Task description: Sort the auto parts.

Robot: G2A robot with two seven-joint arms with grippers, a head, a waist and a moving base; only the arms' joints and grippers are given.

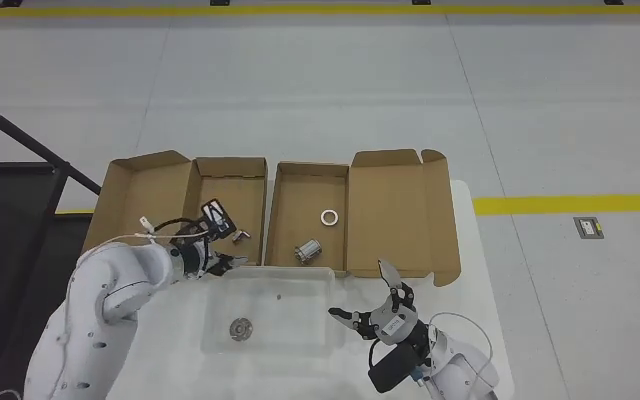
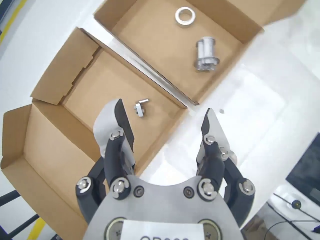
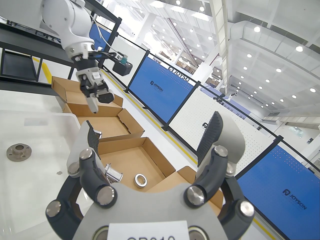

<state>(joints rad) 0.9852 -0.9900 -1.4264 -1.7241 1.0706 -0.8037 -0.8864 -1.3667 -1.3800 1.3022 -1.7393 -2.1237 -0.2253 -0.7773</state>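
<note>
Left pincer (image 2: 163, 108) is hanging wide open, empty, over the near wall of the left box (image 2: 100, 76) holding a small bracket (image 2: 140, 107); a flanged disc (image 1: 240, 328) is sitting in the clear tray (image 1: 270, 272); a ring (image 2: 185, 17) and a flanged cylinder (image 2: 206, 53) are lying in the right box (image 2: 155, 33); right pincer (image 3: 152, 119) is gaping empty above the white desk (image 1: 480, 300).

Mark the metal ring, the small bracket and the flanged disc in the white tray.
metal ring (image 2: 185, 25), left wrist view, its lower rim.
small bracket (image 2: 139, 111), left wrist view, its body.
flanged disc (image 3: 12, 154), right wrist view, its flange.
</note>
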